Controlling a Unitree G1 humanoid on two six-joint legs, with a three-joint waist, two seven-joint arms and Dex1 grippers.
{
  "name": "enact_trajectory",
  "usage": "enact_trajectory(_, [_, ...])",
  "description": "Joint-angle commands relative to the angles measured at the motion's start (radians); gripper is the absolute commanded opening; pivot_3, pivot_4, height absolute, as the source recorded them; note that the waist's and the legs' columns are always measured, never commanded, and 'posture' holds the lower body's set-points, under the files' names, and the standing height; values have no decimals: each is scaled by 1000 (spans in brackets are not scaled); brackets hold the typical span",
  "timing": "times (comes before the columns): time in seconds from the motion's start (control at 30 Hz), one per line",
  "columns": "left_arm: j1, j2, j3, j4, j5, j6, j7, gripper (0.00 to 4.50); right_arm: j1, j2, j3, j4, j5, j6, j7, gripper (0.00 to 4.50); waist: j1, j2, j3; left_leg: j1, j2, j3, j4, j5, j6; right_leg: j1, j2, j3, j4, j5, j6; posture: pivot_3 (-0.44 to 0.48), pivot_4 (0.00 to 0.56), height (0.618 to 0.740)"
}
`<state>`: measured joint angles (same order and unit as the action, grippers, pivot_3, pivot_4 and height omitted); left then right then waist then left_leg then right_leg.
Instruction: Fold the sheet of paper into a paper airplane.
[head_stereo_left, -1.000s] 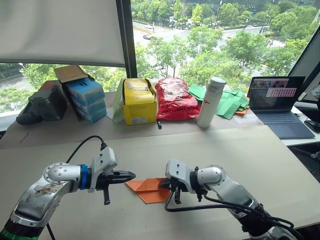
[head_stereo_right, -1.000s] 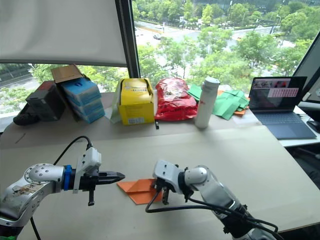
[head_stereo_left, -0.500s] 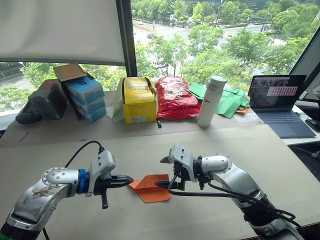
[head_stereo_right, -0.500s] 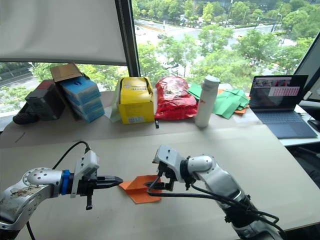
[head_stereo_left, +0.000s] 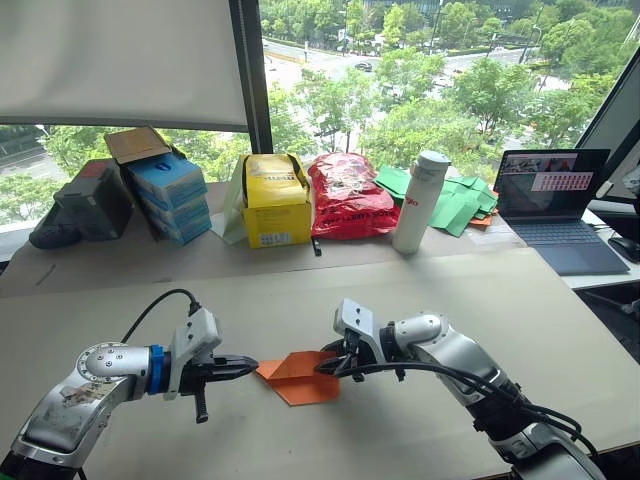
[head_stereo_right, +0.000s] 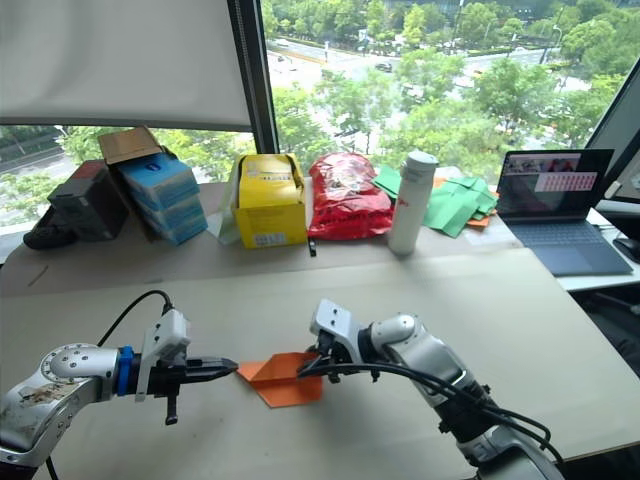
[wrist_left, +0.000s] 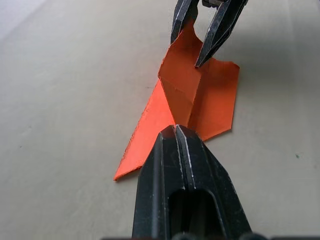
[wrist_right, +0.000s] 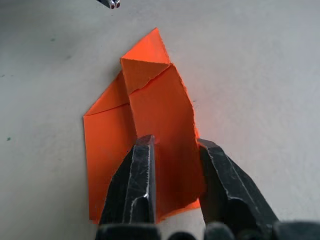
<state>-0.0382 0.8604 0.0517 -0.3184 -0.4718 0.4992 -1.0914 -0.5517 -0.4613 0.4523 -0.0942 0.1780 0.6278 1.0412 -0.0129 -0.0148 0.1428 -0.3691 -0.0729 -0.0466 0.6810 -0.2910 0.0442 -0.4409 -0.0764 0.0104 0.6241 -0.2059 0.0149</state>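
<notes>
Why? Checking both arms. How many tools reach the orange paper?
2. Left tool, shut, at the pointed end of the folded orange sheet of paper; right tool, open, straddling its raised flap.

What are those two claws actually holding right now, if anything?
Nothing looks clamped. The right gripper is open, its fingers astride a raised flap at the wide end of the sheet of paper. The left gripper is shut, its tip at the pointed end.

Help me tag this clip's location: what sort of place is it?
Probably an upper-floor office or lab. A big window looks down on treetops and a street, an open laptop sits at the table edge, and boxes and snack bags line the sill.
</notes>
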Motion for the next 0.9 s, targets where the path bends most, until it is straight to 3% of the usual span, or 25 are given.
enact_trajectory(0.03, [2, -6, 14, 16, 2, -38, -11, 0, -2, 6, -10, -23, 13, -34, 13, 39, 0, 0, 0, 0, 0, 0, 0, 0, 0, 0, 0, 0, 0, 0, 0, 0, 150, 740])
enact_trajectory(0.2, [-20, -37, 30, 45, -28, -43, 0, 0, 9, 16, -49, -63, 8, -129, -16, 39, 0, 0, 0, 0, 0, 0, 0, 0, 0, 0, 0, 0, 0, 0, 0, 0, 150, 740])
enact_trajectory(0.4, [-76, -76, 66, 100, -54, -37, 30, 0, 10, 27, -106, -71, -107, -351, -181, 39, 0, 0, 0, 0, 0, 0, 0, 1, -1, 0, 0, 0, 1, 0, 0, 0, 150, 740])
enact_trajectory(0.7, [-173, -80, 118, 154, -118, 25, 37, 0, 102, -45, 16, -99, -507, -796, -394, 39, 0, 0, 0, 0, 0, 1, 0, 2, -4, -1, 1, -1, 2, 0, 0, 0, 150, 740])
enact_trajectory(0.9, [-192, -79, 97, 139, -116, 45, 37, 0, 149, -88, 88, -106, -552, -930, -329, 39, -2, -1, 0, 0, 0, 3, 1, 2, -4, 0, 1, -1, 3, 0, 0, 0, 150, 740])
